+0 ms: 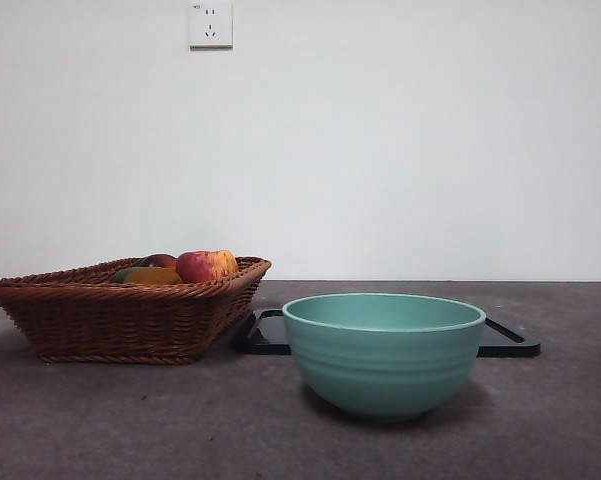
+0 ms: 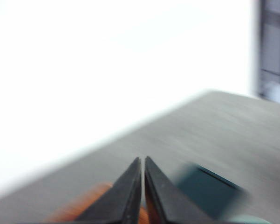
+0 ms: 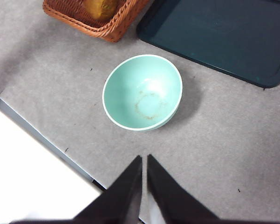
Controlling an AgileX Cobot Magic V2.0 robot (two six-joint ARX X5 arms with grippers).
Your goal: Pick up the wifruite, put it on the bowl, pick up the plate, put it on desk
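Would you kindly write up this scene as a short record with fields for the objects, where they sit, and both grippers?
bowl: mint-teal bowl, upright on the desk, nothing inside
basket: wicker basket beside the bowl, holding a red-and-yellow apple and other fruit
wifruite: not clearly told apart among the fruit
tray: dark flat tray behind the bowl
left gripper: left gripper jaws shut, holding nothing, picture blurred
right gripper: right gripper jaws shut, holding nothing, above the desk near the bowl
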